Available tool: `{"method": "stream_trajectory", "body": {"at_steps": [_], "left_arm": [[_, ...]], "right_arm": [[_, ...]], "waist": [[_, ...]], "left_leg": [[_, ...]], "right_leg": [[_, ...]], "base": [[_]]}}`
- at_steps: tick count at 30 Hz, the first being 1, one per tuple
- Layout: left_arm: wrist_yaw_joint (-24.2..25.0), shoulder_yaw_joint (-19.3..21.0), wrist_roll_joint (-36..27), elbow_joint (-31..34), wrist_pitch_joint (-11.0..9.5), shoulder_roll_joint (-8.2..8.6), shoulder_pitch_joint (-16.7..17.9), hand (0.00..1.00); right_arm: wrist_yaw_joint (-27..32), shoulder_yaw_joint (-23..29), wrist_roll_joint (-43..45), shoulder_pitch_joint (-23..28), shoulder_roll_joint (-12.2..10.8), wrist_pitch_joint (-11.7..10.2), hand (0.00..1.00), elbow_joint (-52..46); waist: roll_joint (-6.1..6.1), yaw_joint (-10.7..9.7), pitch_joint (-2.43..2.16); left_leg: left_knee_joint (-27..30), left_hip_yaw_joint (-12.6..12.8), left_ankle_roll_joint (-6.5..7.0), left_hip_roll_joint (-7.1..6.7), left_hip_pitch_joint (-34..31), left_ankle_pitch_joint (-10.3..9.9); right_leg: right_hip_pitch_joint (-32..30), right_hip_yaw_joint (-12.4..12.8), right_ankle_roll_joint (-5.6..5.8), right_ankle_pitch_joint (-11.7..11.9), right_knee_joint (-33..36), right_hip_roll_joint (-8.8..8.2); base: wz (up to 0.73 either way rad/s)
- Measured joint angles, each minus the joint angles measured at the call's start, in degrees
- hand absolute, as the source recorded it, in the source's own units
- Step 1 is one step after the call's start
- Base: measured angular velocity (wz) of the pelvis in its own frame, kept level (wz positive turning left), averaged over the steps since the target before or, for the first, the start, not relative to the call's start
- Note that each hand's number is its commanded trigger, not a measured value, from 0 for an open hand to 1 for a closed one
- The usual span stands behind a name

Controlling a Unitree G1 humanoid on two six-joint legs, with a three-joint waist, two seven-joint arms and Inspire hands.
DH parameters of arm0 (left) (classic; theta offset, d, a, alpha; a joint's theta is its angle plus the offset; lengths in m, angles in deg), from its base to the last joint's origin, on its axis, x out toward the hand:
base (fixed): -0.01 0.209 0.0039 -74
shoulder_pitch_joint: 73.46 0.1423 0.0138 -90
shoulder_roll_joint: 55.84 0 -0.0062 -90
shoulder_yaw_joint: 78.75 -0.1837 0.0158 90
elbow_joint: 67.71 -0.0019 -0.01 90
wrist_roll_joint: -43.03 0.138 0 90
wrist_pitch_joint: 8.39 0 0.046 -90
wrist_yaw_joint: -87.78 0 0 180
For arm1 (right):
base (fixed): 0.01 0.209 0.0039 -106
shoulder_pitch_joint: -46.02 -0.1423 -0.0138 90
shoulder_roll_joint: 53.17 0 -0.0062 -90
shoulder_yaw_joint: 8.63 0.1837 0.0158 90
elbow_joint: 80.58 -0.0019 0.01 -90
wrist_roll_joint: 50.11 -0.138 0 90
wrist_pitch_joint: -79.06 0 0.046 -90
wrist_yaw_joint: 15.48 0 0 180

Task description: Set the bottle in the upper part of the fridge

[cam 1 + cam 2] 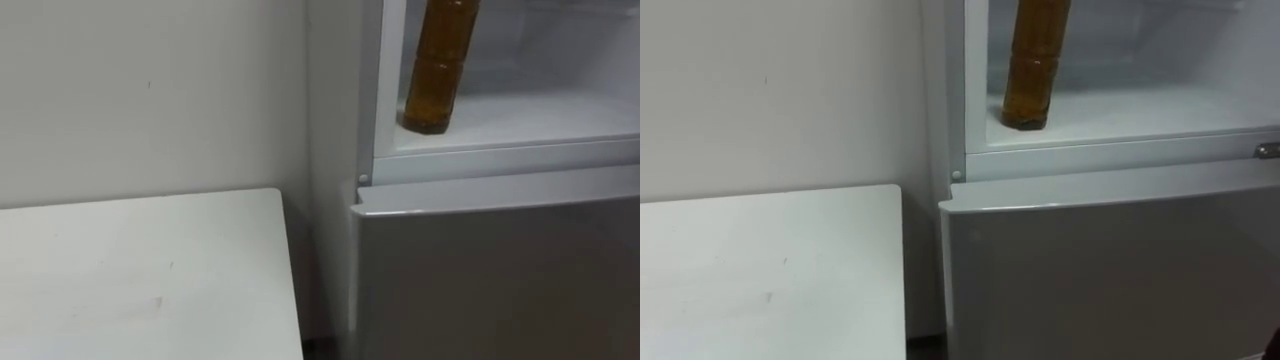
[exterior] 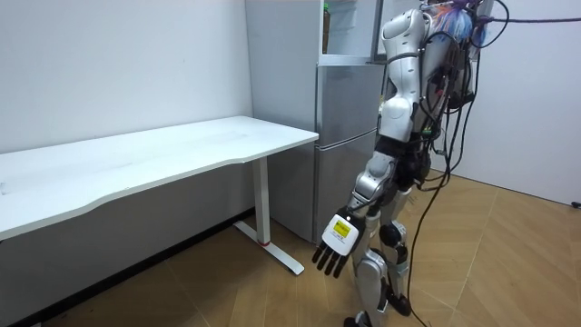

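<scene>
The bottle [image 1: 438, 70] stood upright on the floor of the upper fridge [image 1: 540, 122], just inside its front left corner and above the closed lower door [image 1: 500, 270], so the placing step looked finished. The left hand [image 2: 334, 250] hung low beside the robot's leg with its fingers loosely spread and holding nothing; the next move probably called only for shutting the upper compartment without jarring the bottle. No writing could be read on the bottle or the desk [image 1: 140, 280].
</scene>
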Motion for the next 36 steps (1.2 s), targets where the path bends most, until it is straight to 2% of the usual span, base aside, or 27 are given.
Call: {"method": "stream_trajectory", "body": {"at_steps": [4,7,12,16,23,36], "left_arm": [[0.00,-0.64,0.89,0.13,0.00,-0.05,0.07,0.00],[0.00,-2.15,0.89,0.24,0.00,-0.10,0.06,0.00],[-0.03,-2.25,0.99,0.48,-0.04,-0.20,0.02,0.00],[-0.04,-2.25,1.12,0.51,-0.26,-0.32,0.01,0.00],[-0.05,-2.30,1.11,0.53,-1.21,-0.57,-0.01,0.00],[-0.23,-2.38,1.11,0.64,-1.22,-0.68,0.02,0.00]], "right_arm": [[-0.15,-2.38,1.70,0.51,-0.97,-0.05,0.00,-1.27],[-0.78,-4.37,2.21,0.54,-0.98,-0.05,0.00,-1.58],[-2.19,-6.80,4.33,1.38,-0.98,-0.06,0.00,-1.67],[-3.54,-8.50,4.36,1.38,-0.98,-0.74,0.00,-1.80],[-3.74,-11.80,4.36,1.37,-0.98,-3.51,0.00,-1.95],[-5.47,-12.32,6.70,1.37,-0.94,-4.29,0.00,-3.44]], "waist": [[0.01,0.14,0.00],[0.01,0.16,0.00],[0.08,1.12,0.02],[0.11,1.71,0.04],[0.13,2.93,0.03],[0.48,3.21,-0.16]], "left_leg": [[0.01,-0.05,0.00,0.02,0.18,0.00],[0.02,-0.13,0.00,0.04,0.21,0.00],[0.02,-0.14,0.00,0.12,0.24,0.00],[-0.01,-0.27,0.08,0.16,0.15,-0.05],[-0.02,-0.27,0.20,0.18,0.09,-0.13],[-0.12,-0.70,0.26,0.19,-0.09,-0.17]], "right_leg": [[0.13,0.03,-0.10,0.09,-0.04,0.02],[0.16,0.05,-0.13,0.22,-0.08,0.04],[0.13,0.13,-0.23,0.43,-0.10,0.16],[0.11,0.11,-0.22,0.43,-0.15,0.22],[0.20,-0.02,-0.16,0.52,-0.34,0.22],[1.15,-0.85,0.11,0.81,-2.12,0.22]], "base": [[0.00],[0.00],[0.00],[0.01],[0.00],[0.02]]}}
